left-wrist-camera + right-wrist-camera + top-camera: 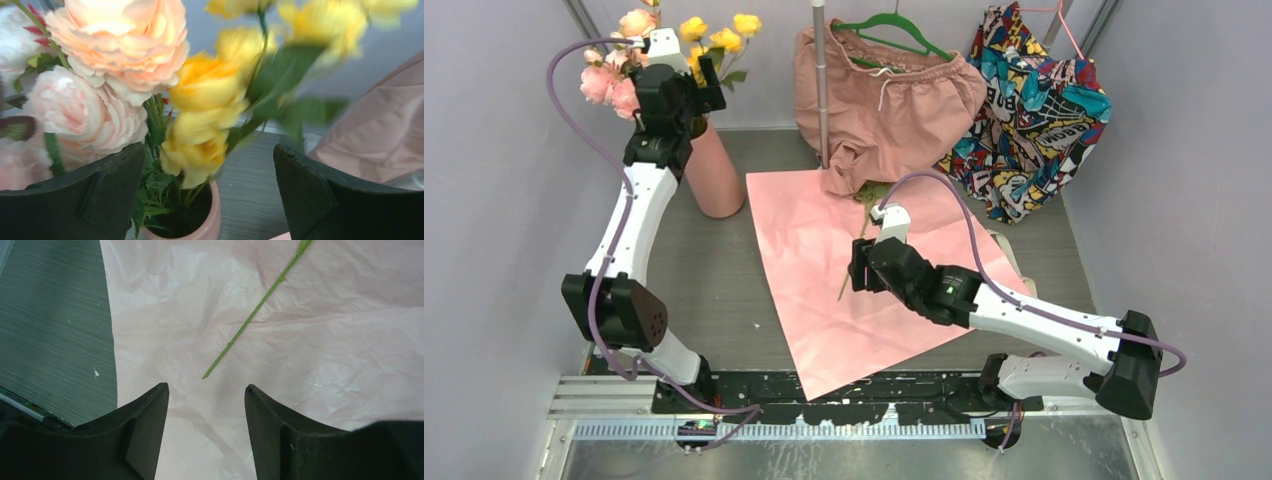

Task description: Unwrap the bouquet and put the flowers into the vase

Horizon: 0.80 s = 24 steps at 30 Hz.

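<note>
Up at the far left corner, the flowers [624, 75] stand in the vase [714, 180]: pale pink roses to the left, yellow blooms to the right, their stems and leaves going down into its round mouth. The vase is upright on the table [704, 290], just beside the left edge of the pink paper sheet [814, 300]. The left gripper [207, 150] is raised to the level of the blooms with its fingers [90, 195] spread wide. In the left wrist view the yellow blooms and the vase mouth sit in the gap between them, and neither finger presses on a stem or petal, so it holds nothing.

The paper sheet lies flat and creased in the middle of the table. One thin green stem [250, 320] rests on it, running from near the hanging shorts [884, 100] toward the near side. The right gripper [205, 386] hangs low over the sheet, its fingers parted and empty. The cut end of the stem lies just ahead of the gap between them, apart from both tips.

Behind the sheet, the shorts hang on a green hanger beside a thin metal pole [821, 80], and a colourful printed garment [1034, 120] hangs to their right
</note>
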Tool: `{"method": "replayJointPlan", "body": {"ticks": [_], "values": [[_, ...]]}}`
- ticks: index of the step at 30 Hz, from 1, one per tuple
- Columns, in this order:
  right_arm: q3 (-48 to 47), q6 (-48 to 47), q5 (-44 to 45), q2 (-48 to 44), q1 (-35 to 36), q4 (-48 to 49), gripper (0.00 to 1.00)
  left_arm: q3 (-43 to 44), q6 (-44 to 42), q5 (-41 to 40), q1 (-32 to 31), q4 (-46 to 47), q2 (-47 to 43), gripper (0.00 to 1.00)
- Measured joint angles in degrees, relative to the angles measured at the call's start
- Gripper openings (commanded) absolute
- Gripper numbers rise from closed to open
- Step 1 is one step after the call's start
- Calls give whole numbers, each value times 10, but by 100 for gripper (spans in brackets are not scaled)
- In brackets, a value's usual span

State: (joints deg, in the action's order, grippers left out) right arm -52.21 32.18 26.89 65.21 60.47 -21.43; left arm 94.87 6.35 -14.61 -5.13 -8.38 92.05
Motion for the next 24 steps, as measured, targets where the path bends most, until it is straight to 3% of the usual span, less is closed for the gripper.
{"method": "replayJointPlan", "body": {"ticks": [8, 14, 24], "values": [[0, 10, -5, 19, -35, 17, 62, 28, 56, 80, 0, -67, -75, 100], [-19, 19, -20, 103, -89, 28, 62, 40, 104, 184, 0, -93, -120, 100], [-153, 18, -62, 294, -155, 25, 61, -202, 203, 382, -23, -55, -216, 100]]}}
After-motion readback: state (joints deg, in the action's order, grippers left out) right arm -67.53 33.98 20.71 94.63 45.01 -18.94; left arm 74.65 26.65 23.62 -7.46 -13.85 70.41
